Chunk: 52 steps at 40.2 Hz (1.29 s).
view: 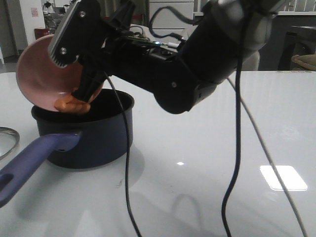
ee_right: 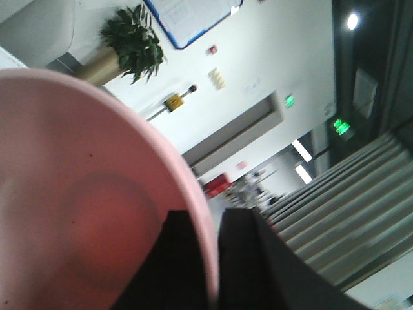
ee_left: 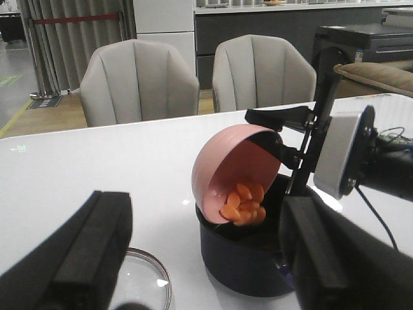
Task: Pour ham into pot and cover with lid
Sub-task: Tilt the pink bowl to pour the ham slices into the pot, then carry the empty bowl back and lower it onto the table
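Observation:
The pink bowl (view: 42,74) is tipped steeply over the pot (view: 86,140), a dark navy saucepan with a purple-blue handle (view: 34,160). My right gripper (view: 86,89) is shut on the bowl's rim. Orange-pink ham (view: 73,104) chunks sit at the bowl's low lip, right above the pot's black inside. The left wrist view shows the same bowl (ee_left: 222,158), ham (ee_left: 244,203) and pot (ee_left: 245,261) beyond my open left gripper (ee_left: 206,252), which holds nothing. The glass lid (ee_left: 145,284) lies flat on the table beside the pot. In the right wrist view the bowl (ee_right: 77,194) rim runs between my gripper's (ee_right: 211,265) fingers.
The lid's metal rim (view: 9,140) shows at the table's far left edge. My right arm (view: 187,74) spans above the table's middle, with cables (view: 237,148) hanging down to the white tabletop (view: 207,187). Two grey chairs (ee_left: 142,81) stand beyond the table's far edge.

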Each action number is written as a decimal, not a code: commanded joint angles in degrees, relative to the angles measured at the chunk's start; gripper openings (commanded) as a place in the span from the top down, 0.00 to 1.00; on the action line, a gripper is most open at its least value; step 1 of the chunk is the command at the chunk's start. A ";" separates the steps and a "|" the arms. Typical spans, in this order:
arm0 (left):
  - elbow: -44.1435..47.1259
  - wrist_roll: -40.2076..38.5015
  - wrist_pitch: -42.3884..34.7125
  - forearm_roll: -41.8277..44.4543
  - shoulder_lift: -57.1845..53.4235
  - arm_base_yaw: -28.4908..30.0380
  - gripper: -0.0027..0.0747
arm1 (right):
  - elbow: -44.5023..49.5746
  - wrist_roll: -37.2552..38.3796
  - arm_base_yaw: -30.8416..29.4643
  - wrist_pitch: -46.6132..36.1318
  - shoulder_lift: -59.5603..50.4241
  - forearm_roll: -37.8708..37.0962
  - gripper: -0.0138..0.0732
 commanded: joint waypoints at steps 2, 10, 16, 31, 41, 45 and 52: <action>-1.49 0.17 -4.66 -0.24 0.76 -0.57 0.30 | -1.56 -7.80 0.45 -12.13 -2.85 4.50 0.69; -1.49 0.17 -4.66 -0.24 0.76 -0.57 0.30 | -1.56 -5.68 0.45 -11.85 -2.85 5.79 0.69; -1.49 0.17 -4.66 -0.24 0.76 -0.57 0.30 | -1.56 15.73 0.45 -10.31 -3.87 13.58 0.69; -1.49 0.17 -4.66 -0.24 0.76 -0.57 0.30 | -3.00 28.89 -0.97 36.55 -19.73 28.73 0.69; -1.49 0.17 -4.66 -0.24 0.76 -0.57 0.30 | -3.00 28.89 -7.80 62.61 -27.77 28.89 0.69; -1.49 0.17 -4.66 -0.24 0.76 -0.57 0.30 | -3.00 28.89 -12.27 70.14 -29.76 28.89 0.69; -1.49 0.17 -4.66 -0.24 0.76 -0.57 0.30 | -2.93 28.89 -19.93 81.33 -31.19 28.84 0.69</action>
